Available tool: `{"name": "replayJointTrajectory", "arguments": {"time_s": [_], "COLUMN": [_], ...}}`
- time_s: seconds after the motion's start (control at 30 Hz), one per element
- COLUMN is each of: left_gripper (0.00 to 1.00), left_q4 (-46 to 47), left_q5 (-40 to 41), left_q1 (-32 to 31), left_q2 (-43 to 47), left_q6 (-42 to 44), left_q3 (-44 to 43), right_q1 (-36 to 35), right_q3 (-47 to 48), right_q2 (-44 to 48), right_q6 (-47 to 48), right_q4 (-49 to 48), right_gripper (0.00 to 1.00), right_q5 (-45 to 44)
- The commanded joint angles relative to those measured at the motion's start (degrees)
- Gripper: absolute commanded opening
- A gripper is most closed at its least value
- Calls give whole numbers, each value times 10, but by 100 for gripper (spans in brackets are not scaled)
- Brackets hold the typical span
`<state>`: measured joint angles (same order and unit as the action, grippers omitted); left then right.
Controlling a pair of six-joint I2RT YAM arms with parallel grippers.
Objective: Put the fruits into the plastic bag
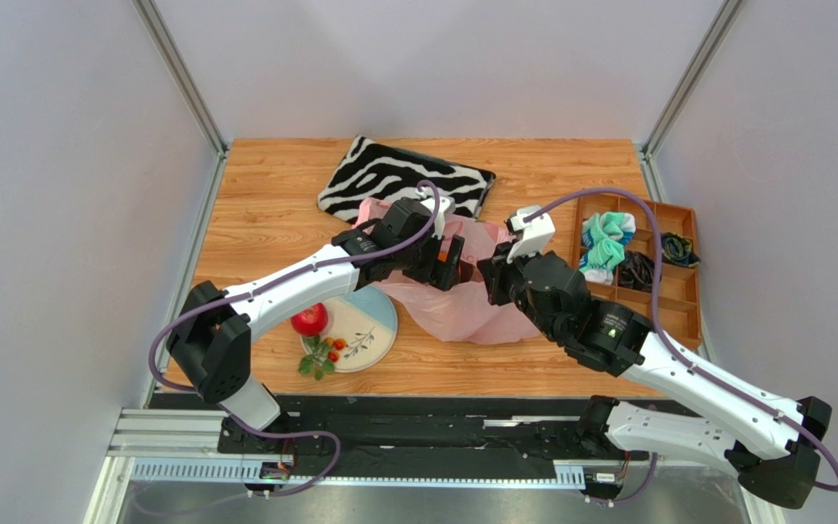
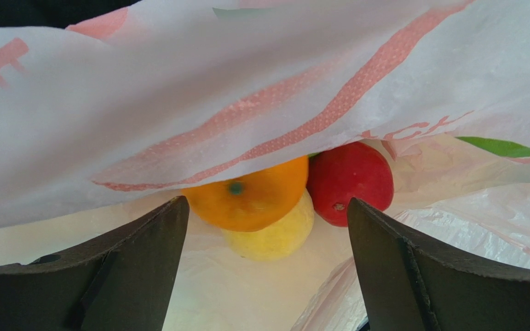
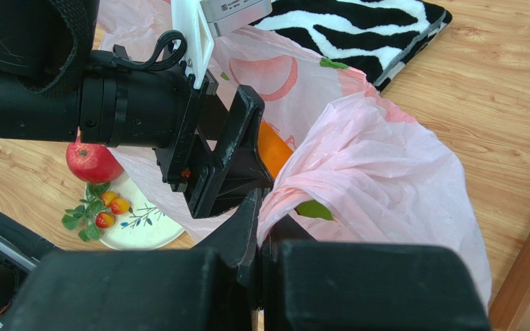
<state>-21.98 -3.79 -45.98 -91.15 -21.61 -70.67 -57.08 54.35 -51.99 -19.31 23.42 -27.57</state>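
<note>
The pink plastic bag (image 1: 467, 300) lies mid-table; it also shows in the right wrist view (image 3: 378, 158). My right gripper (image 3: 262, 227) is shut on the bag's edge and holds its mouth up. My left gripper (image 2: 268, 227) is open and empty inside the bag's mouth. Just ahead of its fingers lie an orange (image 2: 250, 196), a yellow fruit (image 2: 275, 238) and a red fruit (image 2: 351, 181) in the bag (image 2: 247, 89). A red apple (image 1: 309, 320) and a berry sprig (image 1: 325, 355) sit on the blue-and-cream plate (image 1: 374, 328). The other fruits are hidden.
A zebra-striped pouch (image 1: 402, 177) lies behind the bag. A wooden tray (image 1: 680, 289) with cloth items stands at the right edge. The metal frame posts rise at both back corners.
</note>
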Motion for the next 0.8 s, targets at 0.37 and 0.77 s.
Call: {"name": "replayJointTrajectory", "arguments": {"time_s": [0.37, 0.77], "left_gripper": [93, 96], "left_q4": [57, 62], "left_q5": [-101, -157], "left_q1": [-5, 5], "left_q2": [100, 198], "left_q6": [94, 129], "left_q3": [3, -30], "right_q1": [0, 0], "right_q3": [10, 12], "right_q2": [-4, -14], "right_q6": [-2, -1], "right_q4": [-15, -17], "right_gripper": [0, 0], "right_q5": [-16, -13]}}
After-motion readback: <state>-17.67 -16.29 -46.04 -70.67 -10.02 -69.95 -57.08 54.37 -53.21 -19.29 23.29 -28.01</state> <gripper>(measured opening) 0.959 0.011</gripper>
